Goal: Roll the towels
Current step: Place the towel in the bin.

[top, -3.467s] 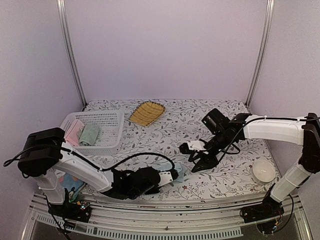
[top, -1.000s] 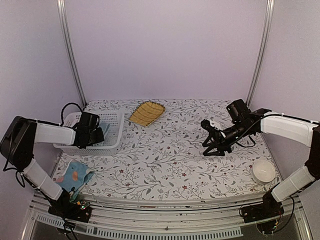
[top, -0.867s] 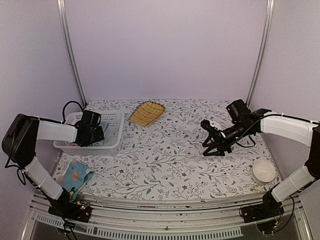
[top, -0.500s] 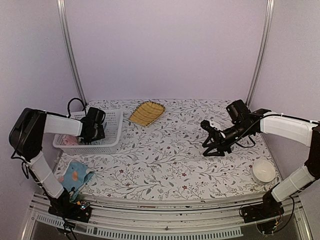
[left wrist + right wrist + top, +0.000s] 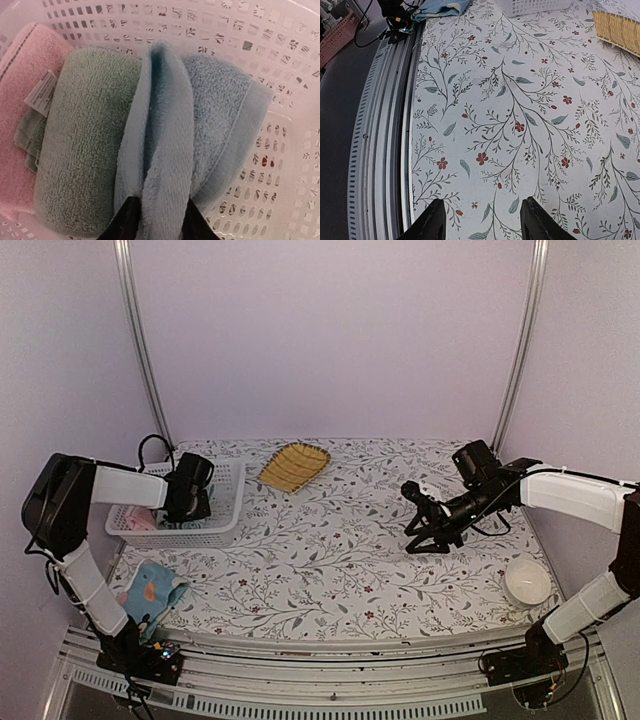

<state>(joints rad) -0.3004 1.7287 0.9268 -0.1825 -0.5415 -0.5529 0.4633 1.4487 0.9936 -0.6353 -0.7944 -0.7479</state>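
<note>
The plain light-blue towel (image 5: 210,120) lies rolled in the white basket (image 5: 285,75), next to a green towel (image 5: 80,150). My left gripper (image 5: 159,220) is opening around a fold of it, inside the basket in the top view (image 5: 186,502). The printed light-blue towel (image 5: 150,590) lies crumpled at the table's front left corner; its edge also shows in the right wrist view (image 5: 440,6). My right gripper (image 5: 422,540) is open and empty, hovering over the bare patterned cloth right of centre (image 5: 482,220).
The basket (image 5: 228,478) at the back left also holds a pink towel (image 5: 20,100). A yellow ribbed leaf-shaped tray (image 5: 294,465) lies at the back centre. A white bowl (image 5: 527,582) stands at the front right. The table's front rail (image 5: 380,125) is close.
My left arm carried the plain blue towel from the front centre to the basket. My right arm drew back to the right, then stayed still.
</note>
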